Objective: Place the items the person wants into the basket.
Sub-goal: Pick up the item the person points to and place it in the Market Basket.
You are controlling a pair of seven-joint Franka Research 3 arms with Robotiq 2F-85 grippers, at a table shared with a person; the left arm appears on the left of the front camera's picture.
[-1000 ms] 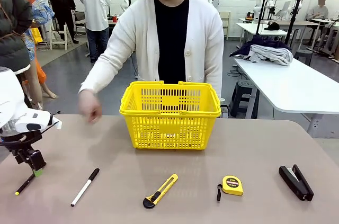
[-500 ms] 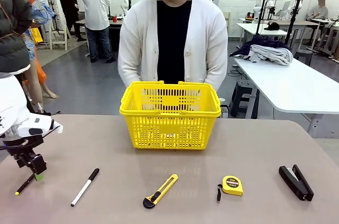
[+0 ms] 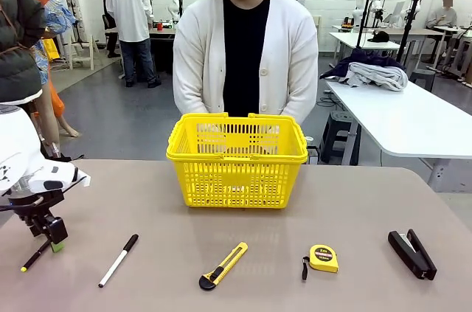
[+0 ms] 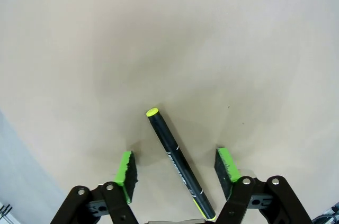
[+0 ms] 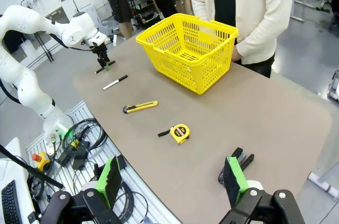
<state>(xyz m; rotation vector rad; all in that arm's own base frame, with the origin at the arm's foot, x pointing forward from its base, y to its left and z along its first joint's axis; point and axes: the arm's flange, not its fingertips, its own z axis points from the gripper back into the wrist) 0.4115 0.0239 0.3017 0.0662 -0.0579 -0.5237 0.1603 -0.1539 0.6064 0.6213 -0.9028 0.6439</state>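
A slim black pen [image 3: 35,256] with a yellow-green end lies at the table's left front. My left gripper [image 3: 54,240] stands over it. In the left wrist view the pen [image 4: 175,163] lies on the table between the two green pads, with the left gripper [image 4: 176,166] open and a gap on each side. The white marker [image 3: 118,260] lies to the pen's right, and the tape measure [image 3: 323,258] at right of centre. The yellow basket [image 3: 236,168] stands mid-table in front of the person [image 3: 243,54]. My right gripper [image 5: 172,181] hangs open and high off the table's right corner, holding nothing.
A yellow-and-black utility knife [image 3: 223,265] lies between the marker and the tape measure. A black stapler [image 3: 413,253] lies at the far right. The person's hands are down behind the basket. Cables and a rail [image 5: 79,139] run below the table's near edge.
The person's hand, out over the table's left side a second ago, has drawn back behind the basket. My left gripper shifted slightly down and right over the pen.
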